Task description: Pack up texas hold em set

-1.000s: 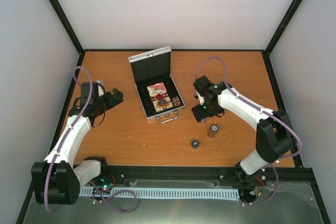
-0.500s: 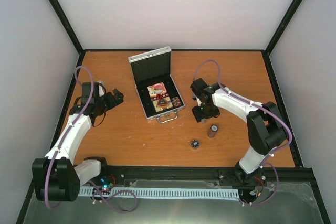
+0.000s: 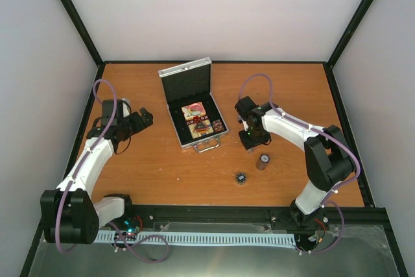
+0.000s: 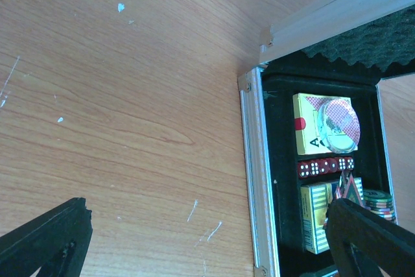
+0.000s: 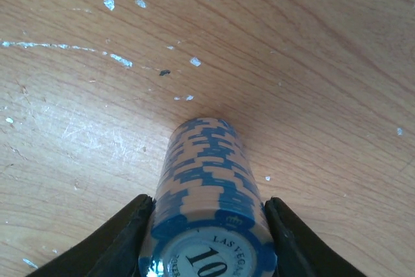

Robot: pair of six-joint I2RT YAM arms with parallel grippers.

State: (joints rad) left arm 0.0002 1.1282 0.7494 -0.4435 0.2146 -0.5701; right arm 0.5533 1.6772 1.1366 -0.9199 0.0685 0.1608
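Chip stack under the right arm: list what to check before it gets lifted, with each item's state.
1. Grip of right claw on chip stack: ok, fingers against both sides.
2. Stack upright on table, chips aligned: ok.
3. Lid of case open: ok.
4. Clearance of left claw from case: ok, open, off to the side.
5. Free slot in case: cannot tell.
6. Everything else packed: not ok, second stack and small dark piece lie outside.
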